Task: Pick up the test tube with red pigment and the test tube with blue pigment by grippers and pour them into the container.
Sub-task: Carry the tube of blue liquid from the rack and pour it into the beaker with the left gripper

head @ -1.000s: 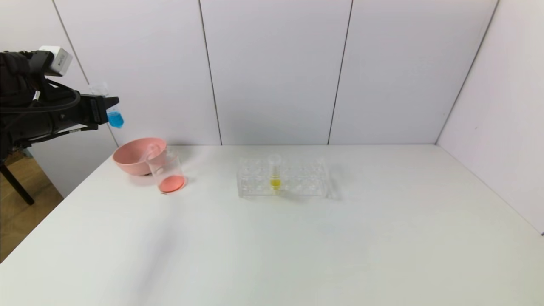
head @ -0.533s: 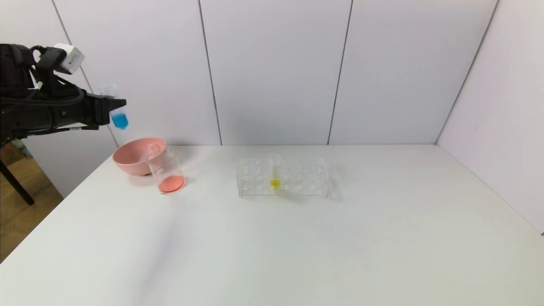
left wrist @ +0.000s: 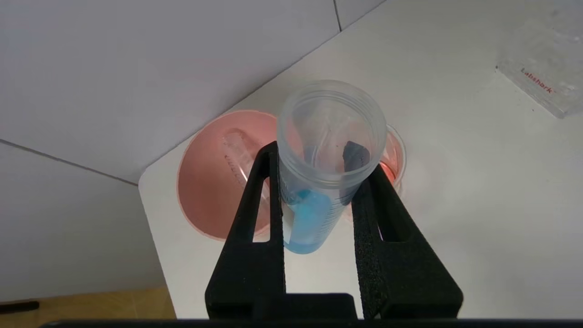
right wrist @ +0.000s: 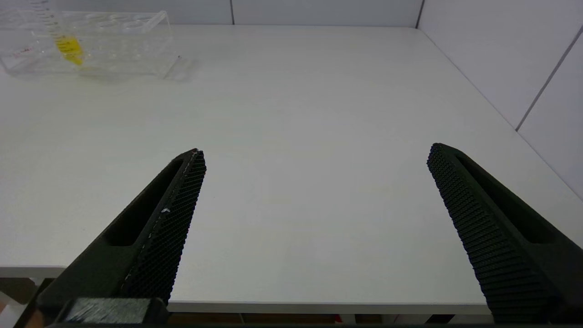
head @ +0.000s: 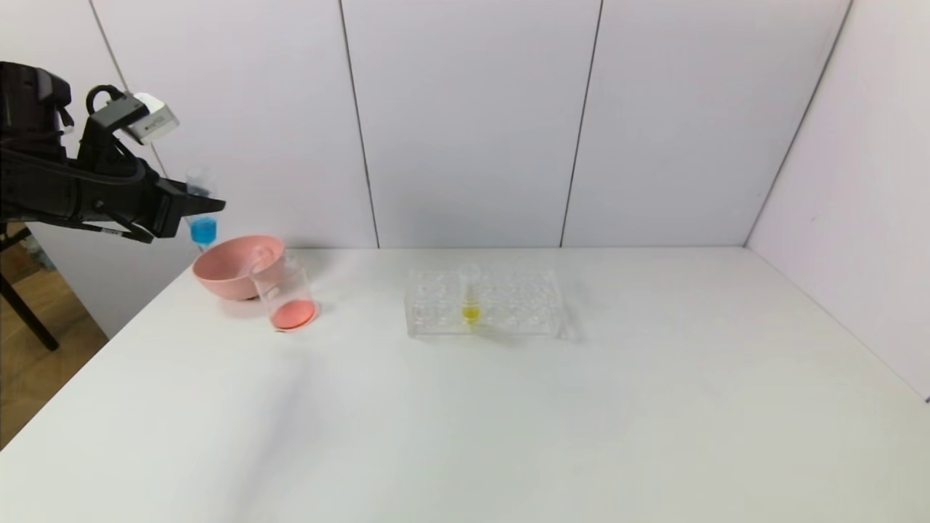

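My left gripper is shut on the test tube with blue pigment, which hangs upright just above the pink bowl's far left rim. From the left wrist, both black fingers clamp the tube, its open mouth toward the camera and blue liquid at its bottom. The container, a clear beaker with red-orange liquid on its bottom, stands against the bowl's right side and shows behind the tube. No test tube with red pigment is in view. My right gripper is open over the table's near edge, holding nothing.
The pink bowl sits at the table's far left corner with an empty clear tube lying in it. A clear tube rack at mid-table holds a yellow-liquid tube. The table edge drops off left of the bowl.
My left gripper has moved right and down toward the pink bowl with the blue tube, and the tube has gone from tilted to upright.
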